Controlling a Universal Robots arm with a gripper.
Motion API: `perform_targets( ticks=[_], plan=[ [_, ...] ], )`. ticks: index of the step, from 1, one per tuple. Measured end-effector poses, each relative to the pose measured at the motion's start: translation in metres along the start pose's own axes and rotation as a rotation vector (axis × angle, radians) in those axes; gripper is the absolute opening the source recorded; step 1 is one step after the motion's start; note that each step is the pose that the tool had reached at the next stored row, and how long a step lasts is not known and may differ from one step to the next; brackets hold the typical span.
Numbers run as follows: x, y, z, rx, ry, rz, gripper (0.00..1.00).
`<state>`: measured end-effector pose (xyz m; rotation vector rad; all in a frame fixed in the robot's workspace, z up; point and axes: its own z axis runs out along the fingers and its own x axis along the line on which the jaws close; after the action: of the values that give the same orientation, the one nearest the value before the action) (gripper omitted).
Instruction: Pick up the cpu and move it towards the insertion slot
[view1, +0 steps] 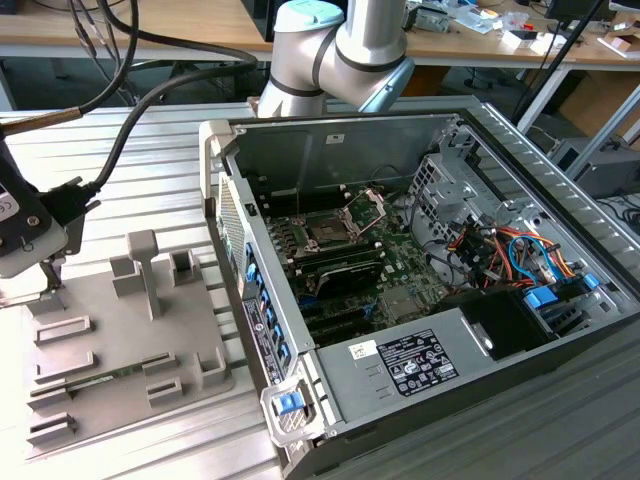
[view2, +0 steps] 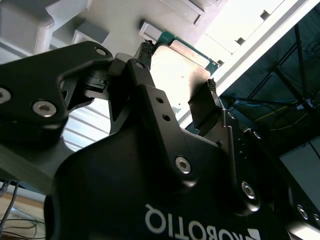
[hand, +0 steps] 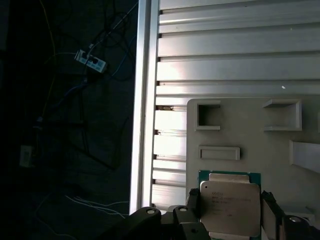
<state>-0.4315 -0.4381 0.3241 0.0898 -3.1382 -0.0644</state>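
The cpu (hand: 231, 210), a small square chip with a pale metal top and green rim, sits between my gripper's (hand: 231, 197) black fingers over the grey tray (hand: 250, 140). In the second wrist view the fingertips (view2: 212, 85) press on opposite edges of the cpu (view2: 175, 75), so the gripper (view2: 180, 65) is shut on it. In the exterior view my gripper (view1: 45, 285) hangs at the far left above the tray (view1: 120, 340). The insertion slot (view1: 328, 230), a dark socket with its silver bracket raised, lies on the green board inside the open computer case, well to the exterior view's right of the gripper.
The case's (view1: 420, 250) upright side wall (view1: 240, 230) stands between tray and socket. Grey posts and blocks (view1: 145, 270) rise from the tray. A thick cable (view1: 130, 140) trails from the gripper. The ribbed metal table (hand: 235, 55) ends at an edge (hand: 145, 100) beside the tray.
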Motion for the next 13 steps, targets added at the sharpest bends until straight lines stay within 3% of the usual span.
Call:
perform_targets(
  ticks=[13],
  plan=[
    [0.0000,0.0001,-0.0038,0.0000,0.0001,0.000,0.55]
  ],
)
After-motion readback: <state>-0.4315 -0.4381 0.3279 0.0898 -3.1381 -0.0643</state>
